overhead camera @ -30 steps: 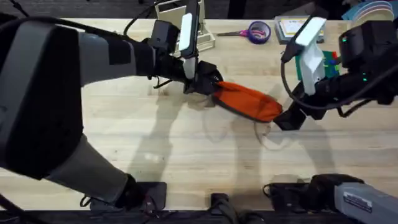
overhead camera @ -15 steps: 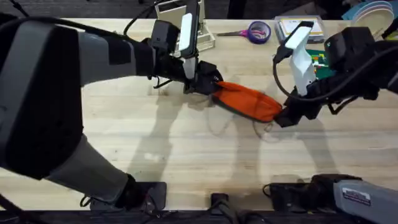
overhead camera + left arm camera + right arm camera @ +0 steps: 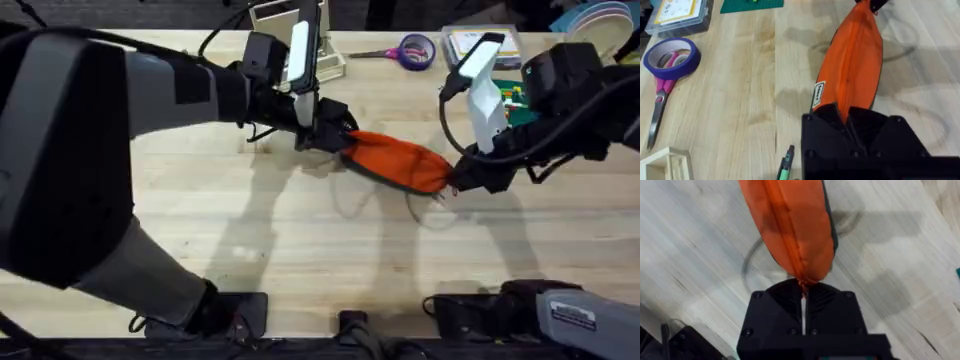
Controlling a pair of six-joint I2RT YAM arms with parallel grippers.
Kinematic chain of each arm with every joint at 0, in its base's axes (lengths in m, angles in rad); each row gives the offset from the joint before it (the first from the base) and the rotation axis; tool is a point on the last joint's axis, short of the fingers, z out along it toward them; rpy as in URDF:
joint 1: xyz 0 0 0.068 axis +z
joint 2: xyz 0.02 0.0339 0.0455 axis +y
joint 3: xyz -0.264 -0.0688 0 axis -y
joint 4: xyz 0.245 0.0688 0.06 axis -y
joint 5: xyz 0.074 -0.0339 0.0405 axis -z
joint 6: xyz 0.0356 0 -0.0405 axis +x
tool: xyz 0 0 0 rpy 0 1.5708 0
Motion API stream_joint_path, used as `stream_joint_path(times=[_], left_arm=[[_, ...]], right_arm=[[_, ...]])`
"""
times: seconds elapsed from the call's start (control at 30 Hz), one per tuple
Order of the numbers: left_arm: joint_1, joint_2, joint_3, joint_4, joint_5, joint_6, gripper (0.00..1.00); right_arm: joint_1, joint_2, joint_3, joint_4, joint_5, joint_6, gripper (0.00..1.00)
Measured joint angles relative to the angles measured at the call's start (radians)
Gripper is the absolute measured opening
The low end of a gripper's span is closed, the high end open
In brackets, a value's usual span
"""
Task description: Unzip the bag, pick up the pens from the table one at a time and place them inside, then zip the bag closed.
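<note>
- Soft orange fabric pouch with a dark grey underside [image 3: 398,160] is held up above the pale plank wooden surface [image 3: 300,240], stretched between both hands, zip seam facing up.
- Left hand [image 3: 335,135] pinching the pouch's left end; right hand [image 3: 455,185] pressed together on the right tip (probably the zip pull, too small to confirm).
- Thin green pen with a dark end [image 3: 785,165] lies on the surface just beside the left hand.
- Pink-handled scissors [image 3: 400,50] at the far edge, well apart.
- Risk: right hand slips off the small pull, so the zip stays shut.
- Risk: left pinch gives, pouch drags along instead of opening.
</note>
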Motion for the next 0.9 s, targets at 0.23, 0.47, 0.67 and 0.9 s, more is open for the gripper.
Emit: stream_joint_path(times=[0.23, 0.47, 0.67, 0.9], left_arm=[[0.000, 0.000, 0.000, 0.000, 0.000, 0.000, 0.043], [0.000, 0.000, 0.000, 0.000, -0.004, 0.000, 0.043], [0.000, 0.000, 0.000, 0.000, -0.004, 0.000, 0.043], [0.000, 0.000, 0.000, 0.000, -0.003, 0.000, 0.043]], right_arm=[[0.000, -0.006, 0.000, -0.004, 0.000, 0.000, 0.032], [0.000, -0.082, 0.020, -0.033, 0.005, 0.000, 0.031], [0.000, -0.162, 0.027, -0.040, 0.011, 0.000, 0.031], [0.000, -0.226, 0.027, -0.046, 0.011, 0.000, 0.031]])
